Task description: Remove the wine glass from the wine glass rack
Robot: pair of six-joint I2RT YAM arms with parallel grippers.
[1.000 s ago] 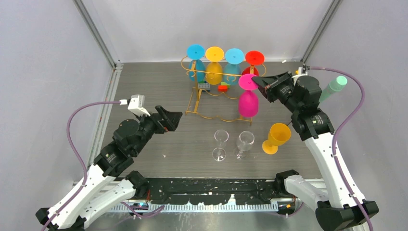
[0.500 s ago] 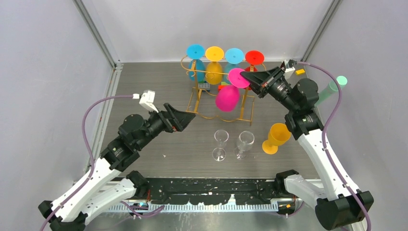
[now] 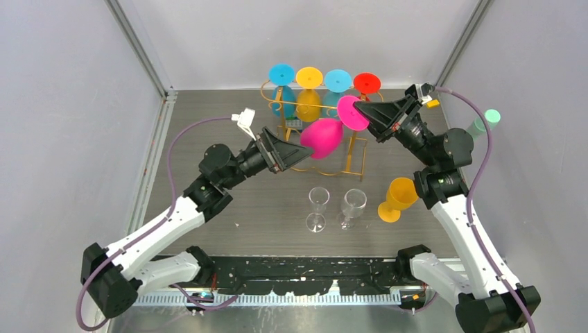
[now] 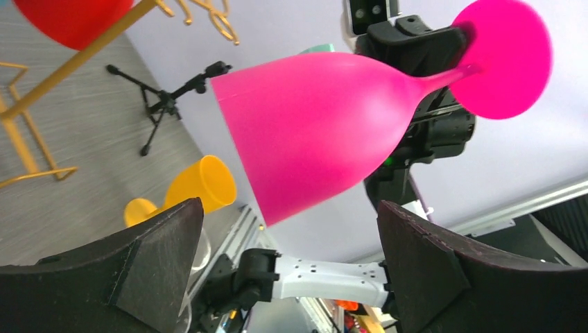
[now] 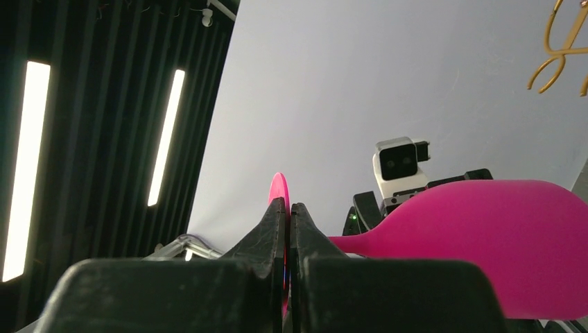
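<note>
Now my right jaws are clenched on the foot of the pink wine glass, holding it tipped sideways in the air just in front of the gold wine glass rack. My left jaws gape either side of its bowl, not touching.

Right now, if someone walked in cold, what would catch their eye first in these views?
The pink wine glass is tipped on its side in mid-air in front of the gold wine glass rack, with the right gripper shut on its foot. The left gripper is wide open, facing the glass's bowl. Four more coloured glasses hang upside down along the rack's far side.
</note>
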